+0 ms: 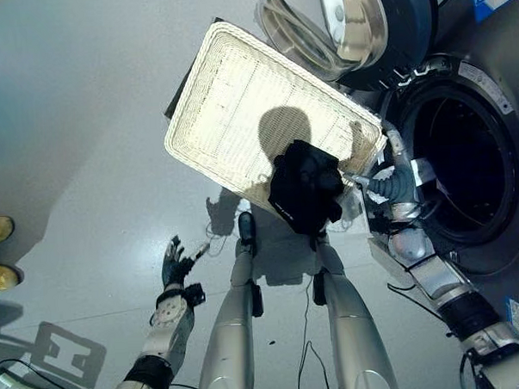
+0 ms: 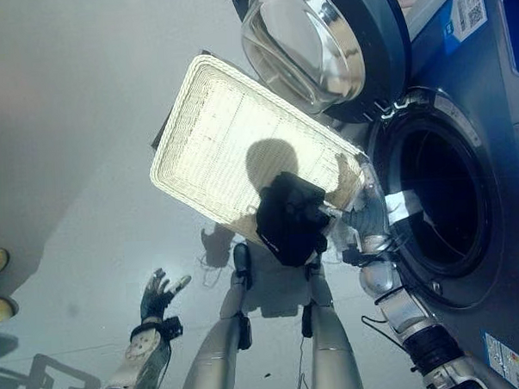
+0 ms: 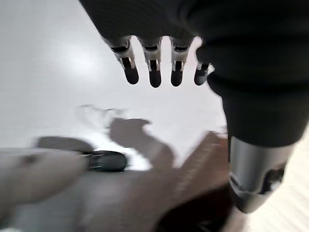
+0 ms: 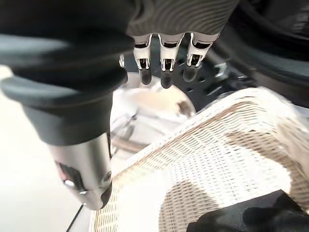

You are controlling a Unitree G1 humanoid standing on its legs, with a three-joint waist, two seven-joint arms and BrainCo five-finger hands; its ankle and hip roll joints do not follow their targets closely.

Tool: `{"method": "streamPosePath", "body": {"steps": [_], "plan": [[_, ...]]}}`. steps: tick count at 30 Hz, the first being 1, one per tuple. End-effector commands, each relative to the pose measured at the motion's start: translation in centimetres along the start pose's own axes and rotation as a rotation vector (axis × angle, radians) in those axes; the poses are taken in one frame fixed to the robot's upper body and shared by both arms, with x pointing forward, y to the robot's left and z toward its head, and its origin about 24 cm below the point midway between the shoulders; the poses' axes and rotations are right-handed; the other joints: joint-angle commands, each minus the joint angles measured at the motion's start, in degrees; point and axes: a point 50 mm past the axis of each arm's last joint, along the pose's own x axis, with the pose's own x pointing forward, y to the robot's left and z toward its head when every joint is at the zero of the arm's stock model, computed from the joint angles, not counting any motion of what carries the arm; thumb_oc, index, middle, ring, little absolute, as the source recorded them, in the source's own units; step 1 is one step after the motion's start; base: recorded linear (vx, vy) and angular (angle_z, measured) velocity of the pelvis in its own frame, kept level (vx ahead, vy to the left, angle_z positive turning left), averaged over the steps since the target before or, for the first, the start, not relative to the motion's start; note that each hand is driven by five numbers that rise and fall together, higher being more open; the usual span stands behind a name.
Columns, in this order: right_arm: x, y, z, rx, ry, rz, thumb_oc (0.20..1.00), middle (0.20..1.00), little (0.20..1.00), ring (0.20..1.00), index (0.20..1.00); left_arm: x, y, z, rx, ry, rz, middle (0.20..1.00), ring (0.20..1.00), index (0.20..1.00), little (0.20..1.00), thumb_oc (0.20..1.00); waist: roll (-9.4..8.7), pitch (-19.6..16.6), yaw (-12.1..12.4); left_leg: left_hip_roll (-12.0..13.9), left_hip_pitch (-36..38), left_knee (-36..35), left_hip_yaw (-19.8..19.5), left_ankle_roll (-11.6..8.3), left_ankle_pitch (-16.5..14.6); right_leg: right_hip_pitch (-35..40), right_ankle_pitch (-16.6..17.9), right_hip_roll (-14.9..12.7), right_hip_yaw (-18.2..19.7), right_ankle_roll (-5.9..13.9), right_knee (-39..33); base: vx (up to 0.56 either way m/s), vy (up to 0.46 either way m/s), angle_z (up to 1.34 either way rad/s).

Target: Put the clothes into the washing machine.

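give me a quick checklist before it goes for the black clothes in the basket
1. Washer door open: ok.
2. Drum opening unobstructed: ok, nothing seen blocking it.
3. Black garment reachable: ok, it lies at the white wicker basket edge nearest the washer.
4. Right hand free: ok, fingers straight, holding nothing.
5. Left hand out of the way: ok, open over the floor.
6. Other clothes in basket: none seen.

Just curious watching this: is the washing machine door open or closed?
Open. The round glass door is swung aside, leaving the dark drum opening exposed beside the wicker basket.
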Motion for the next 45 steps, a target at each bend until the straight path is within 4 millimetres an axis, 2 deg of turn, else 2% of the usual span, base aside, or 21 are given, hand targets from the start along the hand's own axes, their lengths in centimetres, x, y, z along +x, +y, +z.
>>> {"method": "streamPosePath", "body": {"steps": [1, 4, 7, 10, 12, 17, 19, 22, 31, 32, 35, 36, 38, 43, 44, 45], "plan": [[0.6, -0.4, 0.3, -0.019, 0.001, 0.003, 1.000, 1.000, 1.000, 1.000, 1.000, -0.1, 0.6, -1.4, -0.045, 0.093, -0.031, 1.000, 1.000, 1.000, 1.000, 1.000, 2.44, -1.20, -1.82, -3.72, -0.73, 2.88, 1.91, -0.43, -4.70, -0.76, -5.99, 3.12, -1.13, 2.23, 6.18, -0.02, 0.061, 0.04], [0.2, -0.1, -0.4, -0.008, 0.078, -0.038, 1.000, 1.000, 1.000, 1.000, 1.000, -0.1, 0.8, -2.3, -0.028, 0.151, -0.035, 1.000, 1.000, 1.000, 1.000, 1.000, 2.31, -1.20, -1.99, -3.64, -0.49, 2.77, 2.03, -0.38, -4.76, -0.62, -6.03, 3.05, -1.13, 2.23, 6.13, 0.00, 0.037, 0.04], [-0.1, 0.0, -0.5, -0.034, 0.069, -0.057, 1.000, 1.000, 1.000, 1.000, 1.000, -0.2, 0.9, -3.0, -0.032, 0.188, -0.028, 1.000, 1.000, 1.000, 1.000, 1.000, 2.20, -1.20, -2.10, -3.64, -0.48, 2.83, 2.04, -0.30, -4.85, -0.65, -6.07, 2.98, -1.15, 2.29, 6.24, 0.00, 0.022, 0.02], [0.0, 0.4, 0.4, -0.127, -0.032, -0.030, 1.000, 1.000, 1.000, 1.000, 1.000, -0.2, 1.1, -3.7, -0.026, 0.230, -0.016, 1.000, 1.000, 1.000, 1.000, 1.000, 2.08, -1.20, -2.15, -3.72, -0.45, 2.91, 1.99, -0.19, -4.93, -0.66, -6.00, 2.82, -1.17, 2.50, 6.29, 0.00, 0.006, 0.03], [0.8, 0.7, 1.8, -0.254, -0.188, 0.036, 1.000, 1.000, 1.000, 1.000, 1.000, -0.1, 1.7, -4.0, -0.006, 0.259, -0.010, 1.000, 1.000, 1.000, 1.000, 1.000, 1.93, -1.20, -1.77, -3.85, -0.35, 2.91, 1.78, -0.15, -4.93, -0.56, -5.93, 2.71, -1.28, 2.78, 6.28, -0.01, -0.015, 0.12], [2.1, 1.6, 2.4, -0.377, -0.272, 0.188, 1.000, 1.000, 1.000, 1.000, 1.000, 0.3, 2.1, -3.6, 0.016, 0.262, -0.013, 1.000, 1.000, 1.000, 1.000, 1.000, 1.77, -1.20, -0.90, -3.95, -0.83, 3.29, 1.27, -0.28, -4.88, -0.83, -5.75, 2.54, -1.64, 3.14, 6.31, -0.02, -0.030, 0.07], [2.4, 2.3, 2.1, -0.424, -0.243, 0.283, 1.000, 1.000, 1.000, 1.000, 1.000, 0.6, 2.2, -3.4, 0.029, 0.262, -0.015, 1.000, 1.000, 1.000, 1.000, 1.000, 1.63, -1.20, -0.47, -3.98, -0.70, 3.22, 1.07, -0.33, -4.85, -0.64, -5.73, 2.40, -2.03, 3.23, 6.20, 0.00, -0.046, 0.05], [2.5, 3.4, -0.1, -0.511, -0.103, 0.449, 1.000, 1.000, 1.000, 1.000, 1.000, 1.0, 2.1, -2.7, 0.057, 0.259, -0.022, 1.000, 1.000, 1.000, 1.000, 1.000, 1.20, -1.20, 0.60, -4.07, -0.23, 3.06, 0.41, -0.44, -4.89, 0.10, -5.90, 1.97, -3.13, 3.28, 5.89, 0.00, -0.069, 0.07], [3.3, 4.6, -1.6, -0.661, -0.008, 0.561, 1.000, 1.000, 1.000, 1.000, 1.000, 1.4, 1.3, -2.0, 0.102, 0.241, -0.050, 1.000, 1.000, 1.000, 1.000, 1.000, 1.39, -1.20, 2.15, -4.37, -1.15, 3.55, -0.42, -0.49, -4.65, -0.38, -5.84, 1.46, -4.65, 3.17, 6.16, 0.00, -0.037, 0.13], [3.3, 4.9, -2.8, -0.713, 0.101, 0.637, 1.000, 1.000, 1.000, 1.000, 1.000, 1.6, 1.0, -1.7, 0.113, 0.233, -0.058, 1.000, 1.000, 1.000, 1.000, 1.000, 1.50, -1.20, 2.74, -4.40, -1.62, 3.72, -0.55, -0.51, -4.56, -0.68, -5.82, 1.31, -5.07, 3.12, 6.25, 0.01, -0.030, 0.07], [3.0, 5.0, -3.9, -0.735, 0.202, 0.697, 1.000, 1.000, 1.000, 1.000, 1.000, 1.7, 0.7, -1.5, 0.127, 0.230, -0.064, 1.000, 1.000, 1.000, 1.000, 1.000, 1.60, -1.20, 3.16, -4.47, -1.78, 3.76, -0.75, -0.53, -4.50, -0.72, -5.80, 1.16, -5.46, 3.04, 6.23, 0.01, -0.044, 0.05], [2.7, 4.9, -5.2, -0.772, 0.307, 0.743, 1.000, 1.000, 1.000, 1.000, 1.000, 1.8, 0.5, -1.2, 0.136, 0.228, -0.069, 1.000, 1.000, 1.000, 1.000, 1.000, 1.73, -1.20, 3.62, -4.50, -2.09, 3.88, -0.90, -0.53, -4.42, -0.97, -5.79, 1.06, -5.83, 2.91, 6.36, 0.01, -0.037, 0.06], [2.4, 4.6, -6.4, -0.788, 0.408, 0.762, 1.000, 1.000, 1.000, 1.000, 1.000, 2.0, 0.2, -1.0, 0.146, 0.225, -0.078, 1.000, 1.000, 1.000, 1.000, 1.000, 1.97, -1.20, 4.04, -4.53, -2.35, 3.97, -1.04, -0.54, -4.30, -1.07, -5.73, 0.93, -6.13, 2.79, 6.32, 0.01, -0.033, 0.09], [2.4, 4.6, -6.7, -0.801, 0.436, 0.771, 1.000, 1.000, 1.000, 1.000, 1.000, 2.0, 0.2, -0.9, 0.147, 0.225, -0.080, 1.000, 1.000, 1.000, 1.000, 1.000, 2.04, -1.20, 4.14, -4.52, -2.41, 3.99, -1.08, -0.54, -4.28, -1.11, -5.72, 0.89, -6.18, 2.76, 6.32, 0.00, -0.009, 0.04], [1.9, 4.3, -7.7, -0.839, 0.510, 0.796, 1.000, 1.000, 1.000, 1.000, 1.000, 2.0, -0.2, -0.8, 0.157, 0.223, -0.090, 1.000, 1.000, 1.000, 1.000, 1.000, 2.30, -1.20, 4.54, -4.45, -2.57, 3.96, -1.11, -0.56, -4.19, -1.19, -5.62, 0.71, -6.49, 2.71, 6.27, 0.00, -0.019, 0.05], [1.9, 4.3, -7.7, -0.839, 0.510, 0.796, 1.000, 1.000, 1.000, 1.000, 1.000, 2.0, -0.2, -0.8, 0.157, 0.223, -0.090, 1.000, 1.000, 1.000, 1.000, 1.000, 2.30, -1.20, 4.54, -4.45, -2.57, 3.96, -1.11, -0.56, -4.19, -1.19, -5.62, 0.71, -6.49, 2.71, 6.27, 0.00, -0.019, 0.05]]}}
